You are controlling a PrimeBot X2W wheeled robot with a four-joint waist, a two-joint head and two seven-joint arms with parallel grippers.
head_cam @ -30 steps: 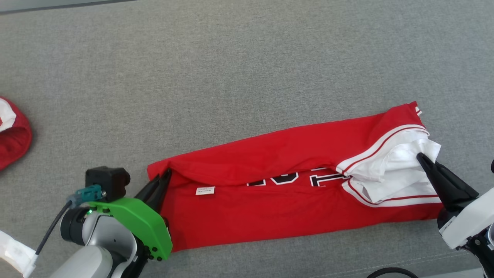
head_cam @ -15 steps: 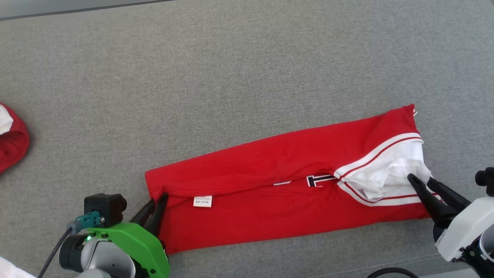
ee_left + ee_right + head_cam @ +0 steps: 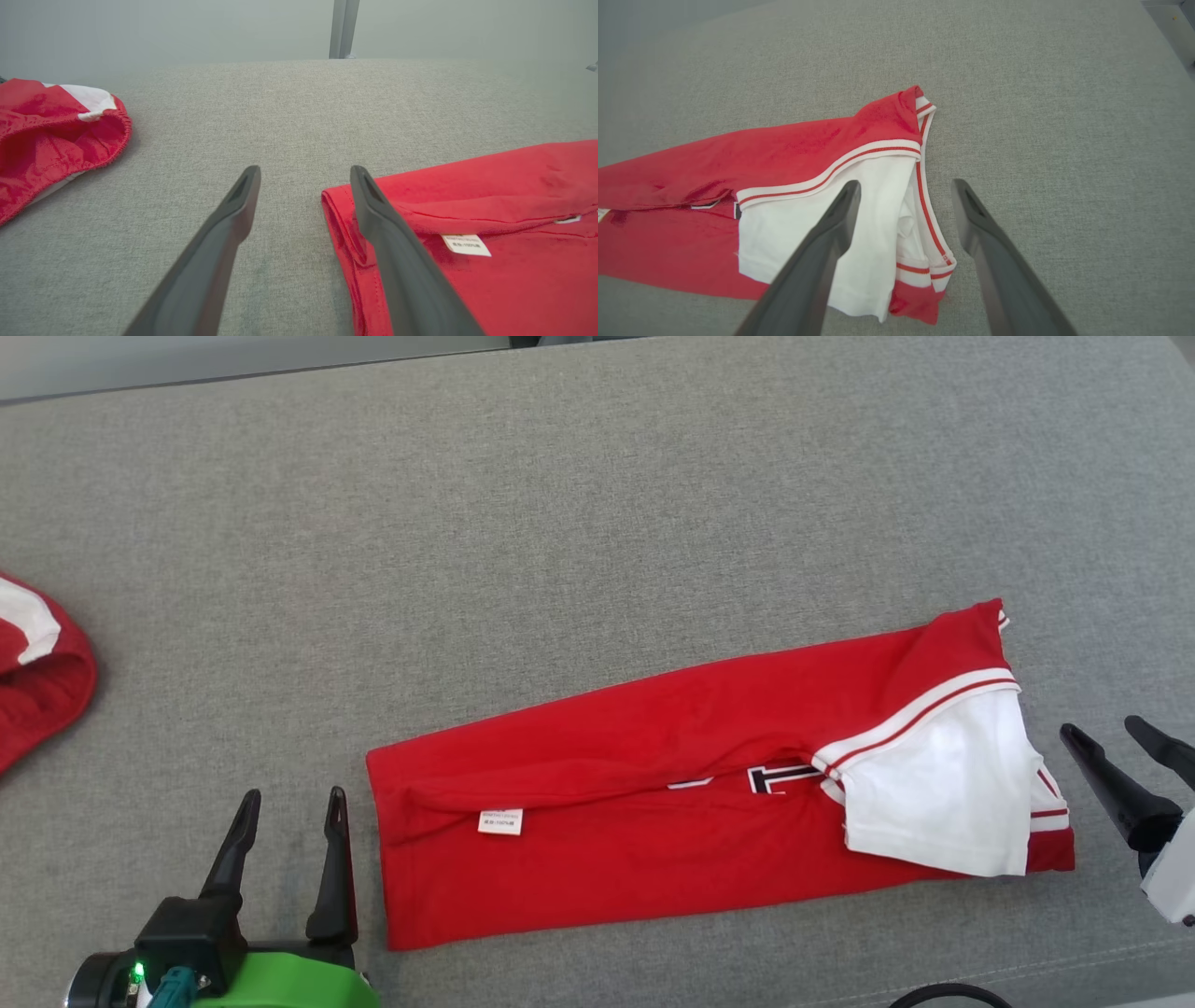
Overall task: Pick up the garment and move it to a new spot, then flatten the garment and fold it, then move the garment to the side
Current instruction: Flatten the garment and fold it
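The folded red garment (image 3: 653,840) is laid flat between the left gripper (image 3: 293,792) and the right gripper (image 3: 1102,725), both held apart and empty.

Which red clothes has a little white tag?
The long folded shirt in the middle, tag near its left end. The bunched red one at the far left shows none.

Grey surface (image 3: 560,523) open beyond garment (image 3: 653,840) & btw it and red cloth (image 3: 37,700) at far L — low obstacles.
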